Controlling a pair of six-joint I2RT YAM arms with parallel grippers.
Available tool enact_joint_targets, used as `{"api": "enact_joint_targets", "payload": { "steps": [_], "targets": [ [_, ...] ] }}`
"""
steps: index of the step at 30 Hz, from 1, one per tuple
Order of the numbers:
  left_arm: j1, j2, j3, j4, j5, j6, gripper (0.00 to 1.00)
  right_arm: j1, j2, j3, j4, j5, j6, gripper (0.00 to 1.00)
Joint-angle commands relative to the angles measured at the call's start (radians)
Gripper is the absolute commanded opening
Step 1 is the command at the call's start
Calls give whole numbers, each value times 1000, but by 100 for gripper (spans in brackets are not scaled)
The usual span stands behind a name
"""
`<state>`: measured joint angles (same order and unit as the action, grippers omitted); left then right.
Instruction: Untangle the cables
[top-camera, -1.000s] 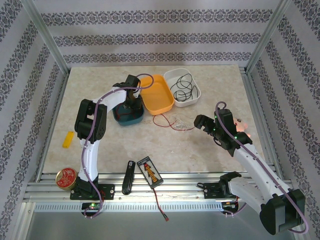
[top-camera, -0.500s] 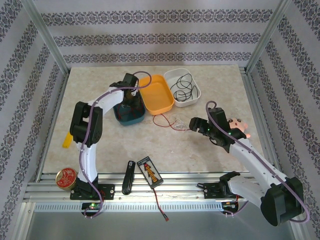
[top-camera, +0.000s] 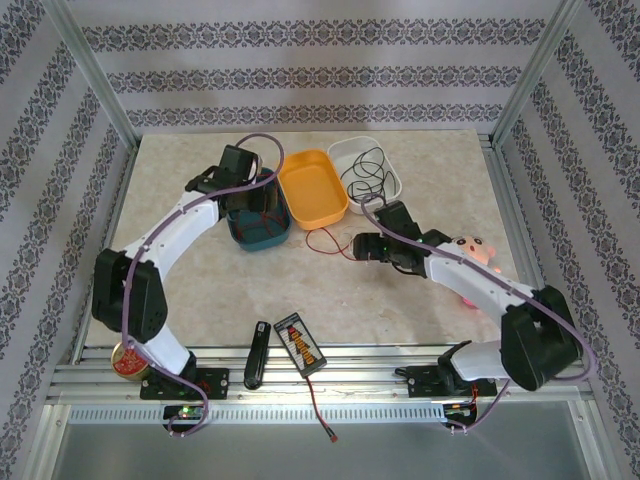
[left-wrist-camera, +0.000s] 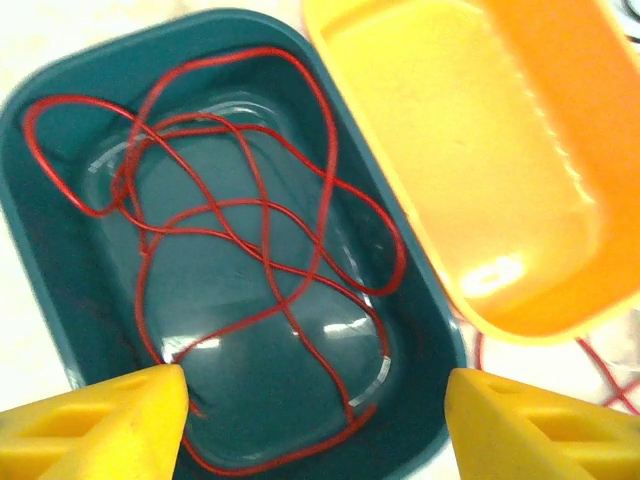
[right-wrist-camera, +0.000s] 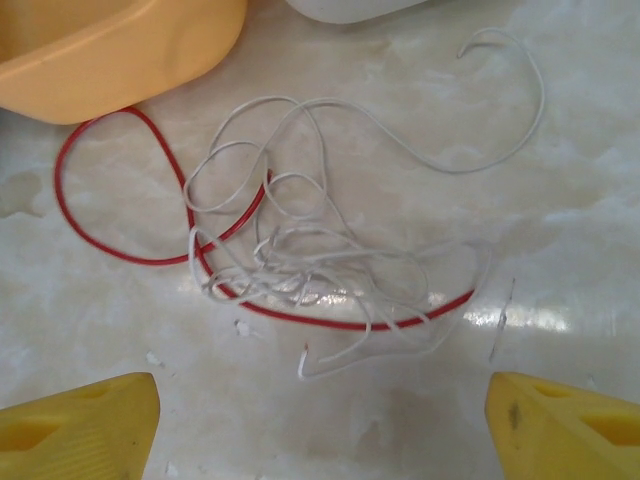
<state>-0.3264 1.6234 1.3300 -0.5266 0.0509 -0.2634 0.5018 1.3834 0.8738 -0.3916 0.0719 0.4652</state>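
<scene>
Over the teal tray: the left gripper (left-wrist-camera: 320, 425) hangs with its yellow fingers spread wide and nothing between them. Below it, a thin red wire (left-wrist-camera: 325, 190) lies looped inside the deep teal plastic tray (left-wrist-camera: 430, 300), crossing itself several times.
Table centre: the right gripper (right-wrist-camera: 320, 420) looks down at a slant with its claw released and wide. Under it, a pale whitish wire (right-wrist-camera: 300, 275) is bunched in a loose knot on the marble-patterned table (right-wrist-camera: 560, 230).
Red strand: a red strand (right-wrist-camera: 58, 190) curves out from beside the shallow orange plastic tray (right-wrist-camera: 120, 50) and runs through the whitish knot. Whether it belongs to the wire in the teal tray cannot be told.
Far tray: a thin black wire (top-camera: 365, 175) is coiled alone in the white tray (top-camera: 392, 170).
Step in hand: probably lining up on the white-and-red snarl, with black already sorted and the orange tray bare.
Next move: drop the right claw onto a whitish loop clear of the red, pinch it, and lift slowly so it slides free.
Watch-out: a pinch that catches both strands would likely tighten the knot.
</scene>
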Motion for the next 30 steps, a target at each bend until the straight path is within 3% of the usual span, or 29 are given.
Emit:
{"api": "enact_joint_targets", "payload": {
  "steps": [1, 3, 6, 9, 14, 16, 27, 30],
  "targets": [
    [-50, -54, -69, 92, 35, -55, 78, 6, 85, 64, 27, 24, -63, 84],
    [-78, -78, -109, 136, 35, -70, 83, 7, 149, 98, 34, 13, -79, 83],
    [-109, -98, -145, 182, 26, -87, 100, 6, 243, 157, 20, -7, -93, 74],
    [-127, -108, -161, 211, 20, -87, 100, 6, 295, 179, 28, -24, -89, 55],
    [-150, -123, -184, 264, 19, -53, 100, -4, 265, 154, 13, -13, -60, 14],
    [-164, -130, -197, 294, 22, -32, 100, -12, 214, 126, -6, 7, -49, 6],
    [-285, -52, -186, 381, 16, 127, 100, -161, -148, -76, -122, 31, 23, 2],
    [-336, 0, -158, 358, -18, 171, 91, -207, -235, -98, -176, 31, 32, 3]
  ]
}}
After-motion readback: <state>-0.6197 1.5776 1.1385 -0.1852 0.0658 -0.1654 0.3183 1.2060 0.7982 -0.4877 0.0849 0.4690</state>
